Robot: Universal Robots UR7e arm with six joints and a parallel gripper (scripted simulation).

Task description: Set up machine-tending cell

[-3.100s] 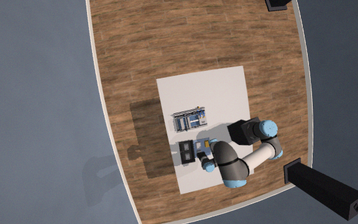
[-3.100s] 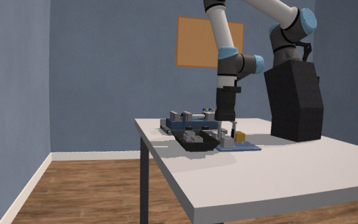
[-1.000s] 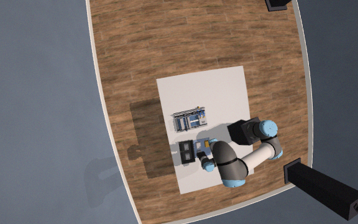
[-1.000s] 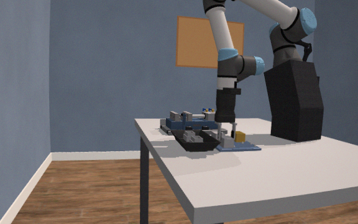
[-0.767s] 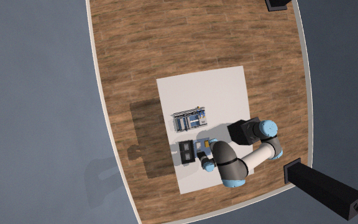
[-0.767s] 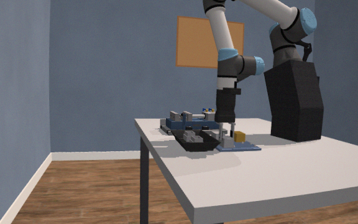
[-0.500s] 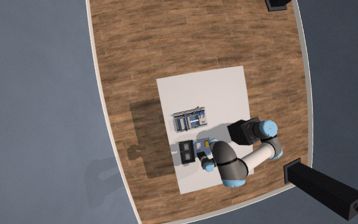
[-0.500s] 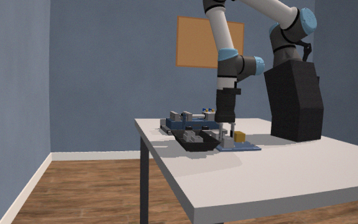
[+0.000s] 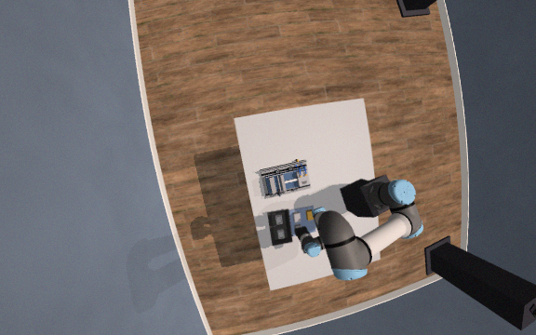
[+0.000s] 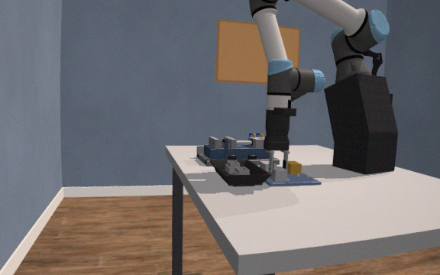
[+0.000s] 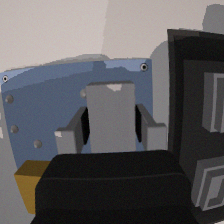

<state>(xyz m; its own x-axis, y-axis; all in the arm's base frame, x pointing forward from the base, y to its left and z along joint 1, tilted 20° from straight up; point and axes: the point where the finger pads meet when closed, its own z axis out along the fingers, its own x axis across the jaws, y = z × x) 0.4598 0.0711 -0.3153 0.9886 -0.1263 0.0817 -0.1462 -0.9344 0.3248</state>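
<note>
While the arm (image 10: 277, 57) hangs vertical, its pincer (image 11: 111, 131) clamps the aluminium blank (image 11: 111, 115).

Blue-grey walls (image 10: 128, 92) fill the upper left of the exterior view, meeting in a corner at the far left. An orange board (image 10: 239, 53) hangs on the back wall, upper centre. A pale skirting board (image 10: 109, 190) runs along the wall's foot. The floor (image 10: 101, 237) is brown wood planking across the bottom left. A white table (image 10: 319, 218) on a dark leg (image 10: 177, 221) fills the lower right. In the top view, the table's shadow (image 9: 217, 205) falls on the floor left of centre.
</note>
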